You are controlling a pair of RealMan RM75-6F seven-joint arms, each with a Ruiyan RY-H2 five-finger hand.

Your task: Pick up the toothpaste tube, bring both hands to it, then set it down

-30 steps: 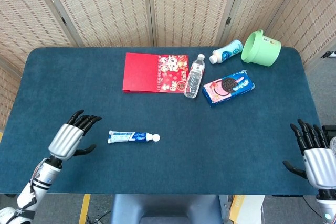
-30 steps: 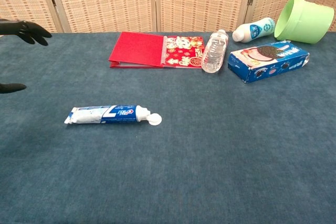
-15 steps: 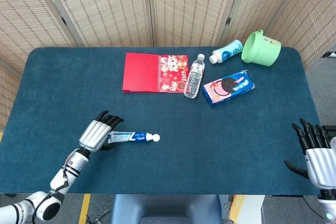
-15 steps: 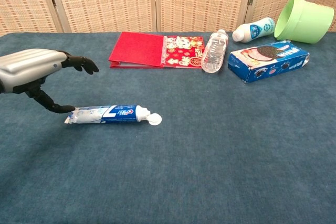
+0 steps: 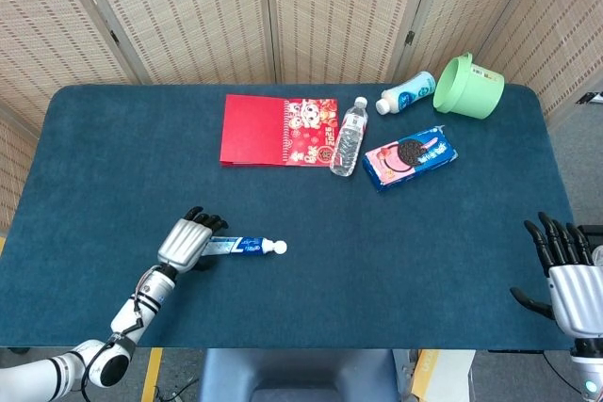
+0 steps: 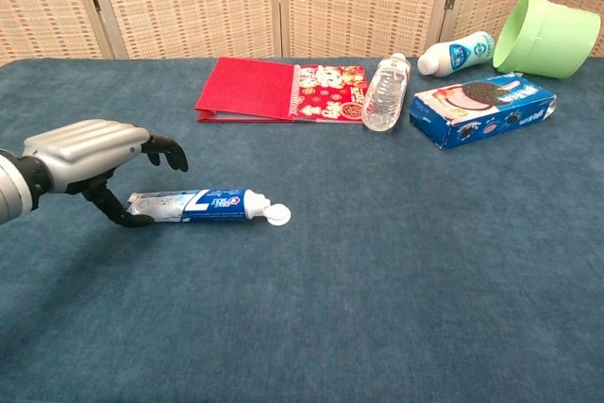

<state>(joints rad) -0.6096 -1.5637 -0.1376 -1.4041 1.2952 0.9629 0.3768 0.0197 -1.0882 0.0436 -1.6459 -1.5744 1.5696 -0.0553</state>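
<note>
Chest view: left robot hand arched over toothpaste tube

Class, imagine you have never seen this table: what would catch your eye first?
Probably the left robot hand, arched over the crimped end of the toothpaste tube lying near the table's front left. Next, the colourful row at the back: red booklet, clear bottle, cookie box and tipped green cup.

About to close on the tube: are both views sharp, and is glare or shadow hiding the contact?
Head view: even light, sharp; the left hand covers the flat end of the toothpaste tube. Chest view: also sharp, only a soft shadow under the hand; the tube has a mild sheen, its print legible. Contact itself cannot be confirmed in either view.
</note>
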